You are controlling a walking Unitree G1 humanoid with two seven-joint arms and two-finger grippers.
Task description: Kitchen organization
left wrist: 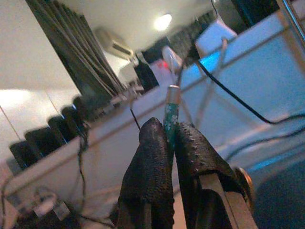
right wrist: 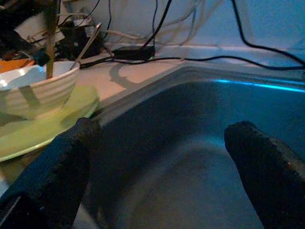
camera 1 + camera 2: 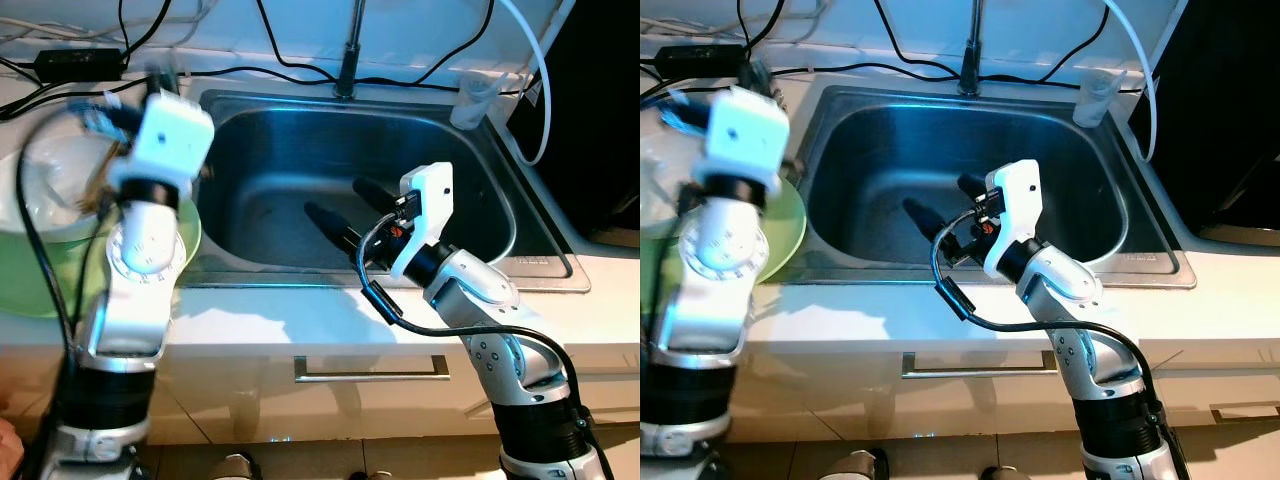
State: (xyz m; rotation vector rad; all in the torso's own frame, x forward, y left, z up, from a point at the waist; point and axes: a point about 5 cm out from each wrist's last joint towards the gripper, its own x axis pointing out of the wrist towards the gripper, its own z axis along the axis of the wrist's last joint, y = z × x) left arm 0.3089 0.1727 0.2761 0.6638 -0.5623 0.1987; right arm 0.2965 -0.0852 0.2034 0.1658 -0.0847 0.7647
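My left gripper [image 1: 164,128] is shut on a thin teal-green utensil [image 1: 170,112] with a silver end. In the left eye view the left gripper [image 3: 103,118] is blurred, raised over a white bowl [image 3: 50,185] that sits on a green plate [image 3: 25,280] on the counter left of the sink. In the right wrist view the stick-like utensil [image 2: 49,40] stands in the bowl [image 2: 35,93] beside a spoon handle [image 2: 88,42]. My right gripper [image 3: 335,198] hangs open above the steel sink [image 3: 270,130], with nothing between its fingers [image 2: 259,162].
A tap [image 3: 348,60] rises behind the sink, and a clear cup [image 3: 473,100] stands at its back right corner. Black cables and a power adapter [image 3: 78,62] lie along the back of the counter. A dark appliance [image 3: 600,120] fills the right. A drawer handle [image 3: 370,372] is below.
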